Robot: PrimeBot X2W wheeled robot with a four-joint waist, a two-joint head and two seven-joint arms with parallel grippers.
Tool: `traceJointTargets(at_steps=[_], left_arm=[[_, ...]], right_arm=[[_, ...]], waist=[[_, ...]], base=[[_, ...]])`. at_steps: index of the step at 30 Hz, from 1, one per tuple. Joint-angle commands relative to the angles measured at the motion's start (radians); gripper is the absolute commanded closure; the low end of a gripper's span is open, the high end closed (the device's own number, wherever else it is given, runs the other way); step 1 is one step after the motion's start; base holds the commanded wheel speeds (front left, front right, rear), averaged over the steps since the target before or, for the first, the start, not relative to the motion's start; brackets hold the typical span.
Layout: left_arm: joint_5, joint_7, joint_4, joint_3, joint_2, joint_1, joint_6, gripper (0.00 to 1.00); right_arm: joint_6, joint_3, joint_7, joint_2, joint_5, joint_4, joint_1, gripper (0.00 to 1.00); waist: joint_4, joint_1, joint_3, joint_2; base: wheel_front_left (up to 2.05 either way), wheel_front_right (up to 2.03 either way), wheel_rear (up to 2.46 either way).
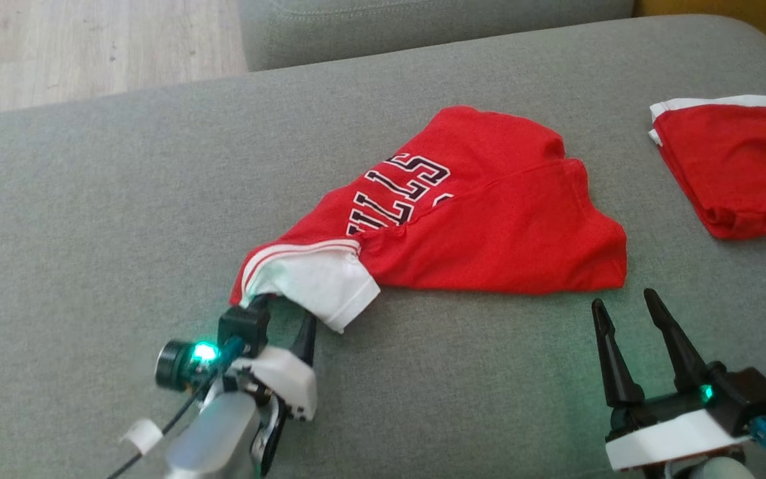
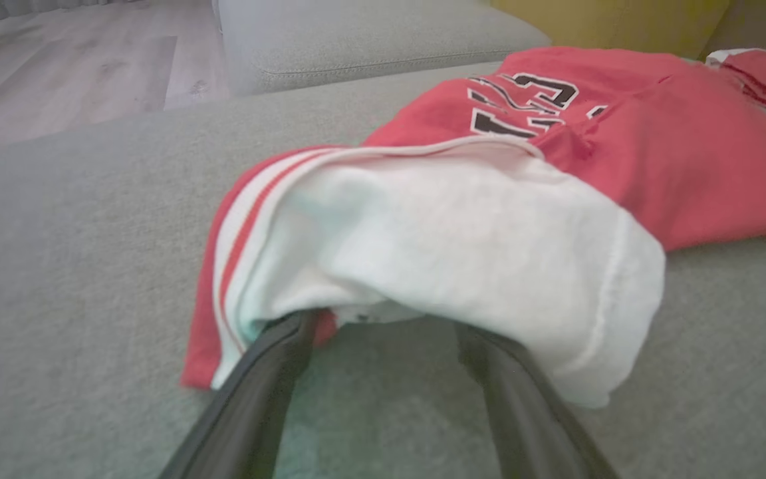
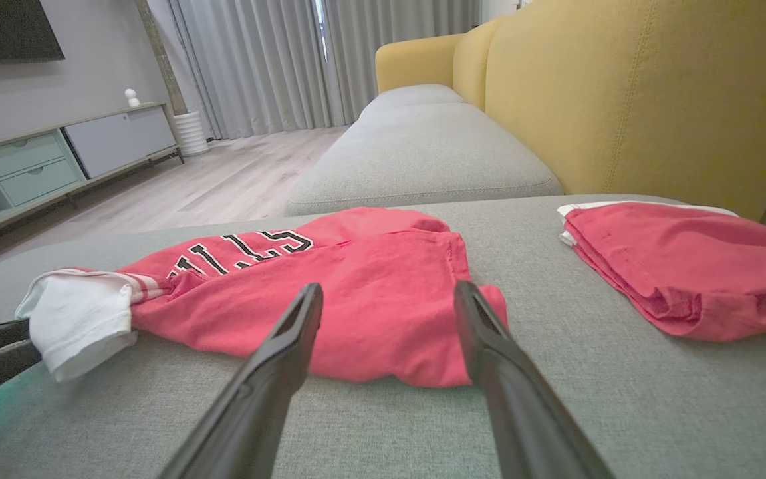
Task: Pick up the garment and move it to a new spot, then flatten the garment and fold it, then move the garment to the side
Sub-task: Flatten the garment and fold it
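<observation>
**Before the Jaws Close: Hazards at the Sleeve Pickup**

While the left gripper stands with its two fingers spread wide, it pinches nothing. The white sleeve of the red garment drapes over the fingertips. How far they reach under the cloth cannot be told.

The right gripper is likewise spread and empty. It points at the garment's near hem, near it but apart.

The red garment lies crumpled around the middle of the grey sofa cushion, with its sleeve end toward the cushion's left edge. A folded red garment lies toward the far right corner, well apart from the first.

Probable faults from this position:

1. **Shallow grip.** If the jaws close on the sleeve cuff alone, the thin edge may slip out under the garment's weight.
2. **Single-layer grip.** Catching one layer of the sleeve would likely let the body hang twisted, which complicates flattening.
3. **Snagging.** The fingers lie low against the cushion, so closing could catch its weave together with the sleeve.
4. **One-sided lift.** With the right gripper not engaged, a lift by the left alone would probably drag and bunch the garment.
5. **Encroachment.** A placement toward the far right corner risks disturbing the folded red garment.
</observation>
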Motion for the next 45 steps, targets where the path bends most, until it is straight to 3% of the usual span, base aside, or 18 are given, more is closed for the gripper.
traceJointTargets(at_steps=[1, 2, 3, 12, 18, 24, 29, 34, 40, 45], left_arm=[[-0.004, -0.018, -0.007, 0.042, -0.005, -0.064, -0.014, 0.45], [-0.004, -0.019, -0.003, 0.046, -0.009, -0.074, -0.021, 0.79], [0.001, -0.020, -0.005, 0.051, -0.012, -0.083, -0.027, 1.00], [0.069, -0.021, -0.063, 0.064, -0.013, -0.058, -0.066, 1.00], [0.087, -0.007, -0.201, 0.039, 0.056, 0.036, -0.080, 1.00], [0.072, 0.133, -0.497, 0.024, 0.154, 0.184, -0.045, 1.00], [0.082, 0.280, -0.789, 0.033, 0.266, 0.276, 0.022, 1.00], [0.081, 0.349, -1.005, 0.074, 0.324, 0.312, 0.082, 1.00], [0.040, 0.336, -1.024, 0.134, 0.345, 0.327, 0.104, 1.00], [0.001, 0.298, -0.931, 0.154, 0.327, 0.270, 0.061, 1.00]], right_arm=[[-0.001, 0.026, -0.004, -0.024, 0.002, -0.034, -0.035, 0.00], [-0.001, 0.026, -0.004, -0.026, 0.002, -0.034, -0.036, 0.00], [-0.001, 0.026, -0.004, -0.028, 0.002, -0.034, -0.037, 0.00], [-0.001, 0.014, -0.004, -0.027, -0.005, -0.030, -0.013, 0.00], [-0.001, 0.022, -0.004, 0.011, 0.000, -0.022, 0.021, 0.00], [-0.001, 0.015, -0.004, 0.033, -0.003, -0.020, 0.053, 0.00], [-0.001, 0.012, -0.004, 0.034, -0.005, -0.023, 0.052, 0.00], [-0.001, 0.010, -0.004, 0.033, -0.007, -0.024, 0.046, 0.00], [-0.001, 0.023, -0.004, 0.021, -0.006, -0.015, 0.024, 0.00], [-0.001, 0.006, -0.004, -0.012, -0.005, -0.016, -0.011, 0.00]], waist=[[-0.005, -0.0001, 0.005, 0.0000], [-0.006, -0.0001, 0.006, 0.0000], [-0.007, -0.0001, 0.006, 0.0000], [0.004, -0.0001, -0.032, 0.0000], [0.026, -0.0001, -0.094, 0.0000], [0.059, -0.0001, -0.124, 0.0000], [0.076, -0.0001, -0.127, 0.0000], [0.083, -0.0001, -0.122, 0.0000], [0.071, -0.0001, -0.105, 0.0000], [0.089, -0.0001, -0.068, 0.0000]], base=[[0.00, 0.00, 0.00], [0.00, 0.00, 0.00], [0.00, 0.00, 0.00], [0.00, 0.00, 0.00], [0.00, 0.00, 0.00], [0.00, 0.00, 0.00], [0.00, 0.00, 0.00], [0.00, 0.00, 0.00], [0.00, 0.00, 0.00], [0.00, 0.00, 0.00]])
